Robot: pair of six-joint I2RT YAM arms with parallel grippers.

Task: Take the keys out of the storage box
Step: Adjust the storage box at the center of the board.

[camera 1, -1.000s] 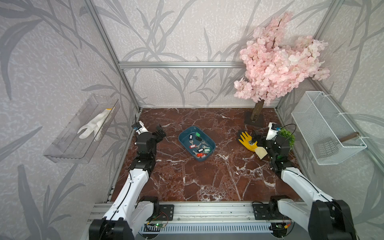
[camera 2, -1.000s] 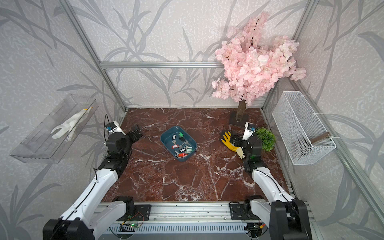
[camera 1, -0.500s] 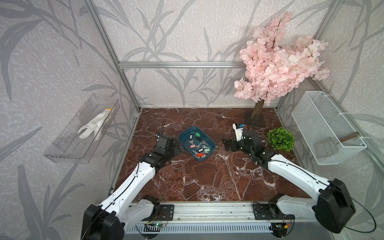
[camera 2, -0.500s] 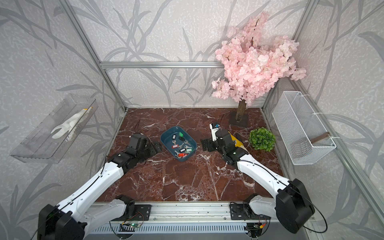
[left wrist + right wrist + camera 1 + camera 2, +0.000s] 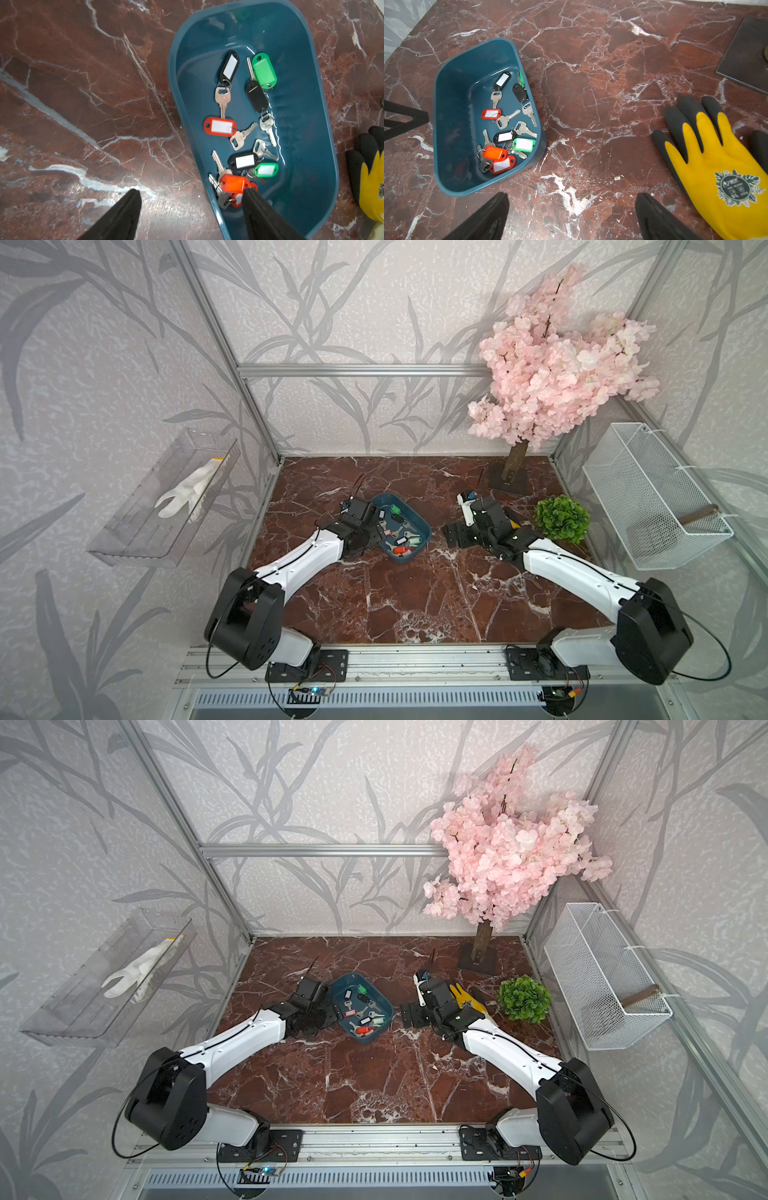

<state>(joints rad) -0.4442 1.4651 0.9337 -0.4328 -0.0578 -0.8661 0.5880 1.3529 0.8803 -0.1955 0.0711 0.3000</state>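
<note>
The storage box (image 5: 424, 526) (image 5: 386, 1002) is a dark teal tray lying mid-table in both top views. Several keys (image 5: 220, 126) (image 5: 506, 137) with red, green and black tags lie loose inside it. My left gripper (image 5: 191, 191) (image 5: 380, 526) is open and straddles the box's near wall (image 5: 301, 104). One of its fingers is over the marble and the other is inside the box, just above the red tags. My right gripper (image 5: 573, 195) (image 5: 409, 1013) stands open over bare marble on the other side of the box (image 5: 452, 124), holding nothing.
A yellow-and-black glove (image 5: 716, 166) (image 5: 467, 1000) lies flat beside my right arm. To its right is a green plant ball (image 5: 561, 518), and behind the glove a pink blossom tree (image 5: 557, 360) on a dark base. A white wire basket (image 5: 652, 497) hangs on the right wall, a clear tray (image 5: 166, 497) on the left.
Both arms have swung in from the table's sides towards the box. In the last half second the left gripper reached over the box wall and its jaws narrowed slightly. The right gripper barely moved.
</note>
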